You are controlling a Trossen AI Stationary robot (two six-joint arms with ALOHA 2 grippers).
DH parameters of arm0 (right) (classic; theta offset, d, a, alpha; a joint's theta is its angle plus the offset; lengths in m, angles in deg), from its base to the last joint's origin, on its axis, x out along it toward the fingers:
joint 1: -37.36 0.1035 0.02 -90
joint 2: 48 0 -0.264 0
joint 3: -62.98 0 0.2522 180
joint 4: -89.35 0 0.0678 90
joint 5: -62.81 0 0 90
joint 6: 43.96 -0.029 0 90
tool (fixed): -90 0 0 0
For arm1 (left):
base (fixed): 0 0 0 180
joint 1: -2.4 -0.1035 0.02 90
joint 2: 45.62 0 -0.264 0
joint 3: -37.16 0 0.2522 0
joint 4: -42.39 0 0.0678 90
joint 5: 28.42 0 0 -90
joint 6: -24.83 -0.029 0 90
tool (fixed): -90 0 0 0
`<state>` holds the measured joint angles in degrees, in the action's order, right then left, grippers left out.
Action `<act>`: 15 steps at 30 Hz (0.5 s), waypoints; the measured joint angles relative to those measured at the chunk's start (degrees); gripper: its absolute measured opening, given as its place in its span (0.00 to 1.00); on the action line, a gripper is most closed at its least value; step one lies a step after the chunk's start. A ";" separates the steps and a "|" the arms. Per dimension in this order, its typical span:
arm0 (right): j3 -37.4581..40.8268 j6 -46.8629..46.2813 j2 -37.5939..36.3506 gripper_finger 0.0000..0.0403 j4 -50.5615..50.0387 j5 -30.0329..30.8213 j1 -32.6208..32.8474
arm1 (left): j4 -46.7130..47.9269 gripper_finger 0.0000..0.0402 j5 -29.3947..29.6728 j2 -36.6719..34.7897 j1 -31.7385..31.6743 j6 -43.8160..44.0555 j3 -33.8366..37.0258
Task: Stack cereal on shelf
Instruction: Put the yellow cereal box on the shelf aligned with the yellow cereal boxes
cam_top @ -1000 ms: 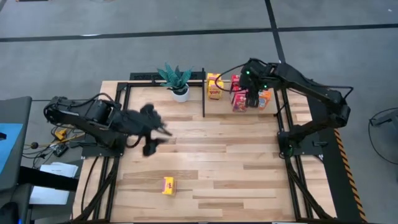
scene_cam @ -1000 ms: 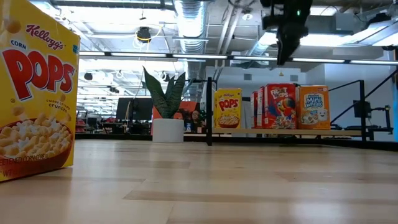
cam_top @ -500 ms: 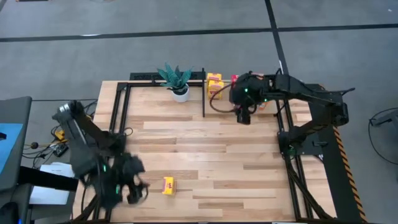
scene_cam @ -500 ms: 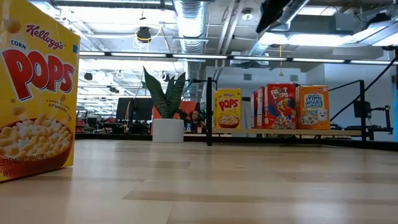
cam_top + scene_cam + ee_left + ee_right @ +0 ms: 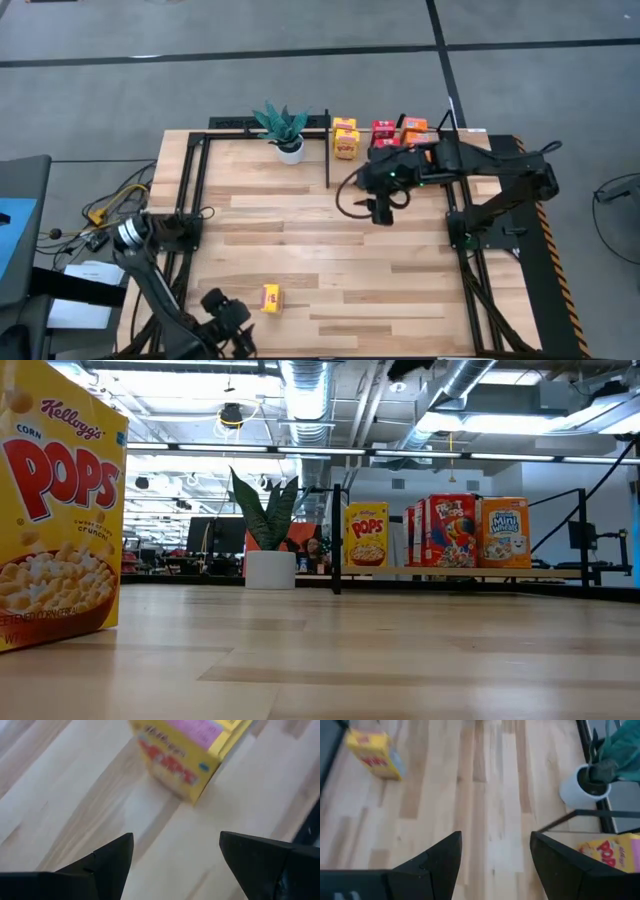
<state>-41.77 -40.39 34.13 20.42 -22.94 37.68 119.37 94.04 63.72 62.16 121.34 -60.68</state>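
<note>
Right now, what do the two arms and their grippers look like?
Both arms are dark, jointed, with black cables looping beside them. The right arm shows small green lights near its wrist. The left gripper and right gripper each end in two black, pointed, wedge-shaped fingers. No markings are readable.

two dark jointed arms, black cables, pointed black fingers (image 5: 110, 860), green indicator lights

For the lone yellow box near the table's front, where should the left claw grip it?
Probably from above, across the narrow sides of the yellow box: it stands upright and alone on the table, and the open left claw is already beside it.
</note>
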 joint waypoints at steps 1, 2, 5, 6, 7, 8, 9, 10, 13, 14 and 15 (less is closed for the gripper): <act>-0.25 -1.04 0.31 0.65 0.32 0.02 0.41 | -0.43 0.71 1.54 1.06 -0.08 0.00 0.00; -0.27 -2.27 0.46 0.65 0.66 0.02 0.78 | -0.89 0.71 2.85 2.15 -0.33 -0.14 0.00; 0.05 -4.96 0.89 0.65 -0.25 0.01 1.68 | -3.36 0.71 5.37 5.46 -1.55 -1.99 0.00; -0.03 -5.50 0.95 0.65 0.34 0.04 2.10 | -4.90 0.71 5.53 6.62 -1.99 -3.24 0.00; -0.26 -6.03 1.39 0.65 1.06 0.11 2.53 | -6.97 0.71 5.52 7.75 -2.48 -4.84 0.00; -0.29 -6.62 1.66 0.65 1.68 0.13 2.88 | -9.22 0.71 5.67 8.92 -2.82 -6.55 0.00; -0.16 -7.09 1.98 0.65 1.34 0.13 3.31 | -11.50 0.71 6.27 10.07 -3.24 -8.23 0.00; 0.02 -7.50 2.30 0.65 0.93 0.09 3.74 | -13.05 0.71 6.69 11.10 -3.78 -9.70 0.00; -0.18 -7.65 3.42 0.65 2.08 0.08 5.32 | -14.87 0.71 7.37 13.12 -5.55 -12.01 0.02; -0.12 -7.64 3.53 0.65 1.31 0.08 5.77 | -15.68 0.71 7.86 13.50 -6.19 -13.04 0.02; -0.10 -7.68 3.81 0.65 1.09 0.08 6.34 | -16.20 0.71 8.24 13.62 -6.67 -14.26 0.02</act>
<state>-41.87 -48.08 37.94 21.51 -22.86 44.02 103.17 102.28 77.33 55.49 107.08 -60.65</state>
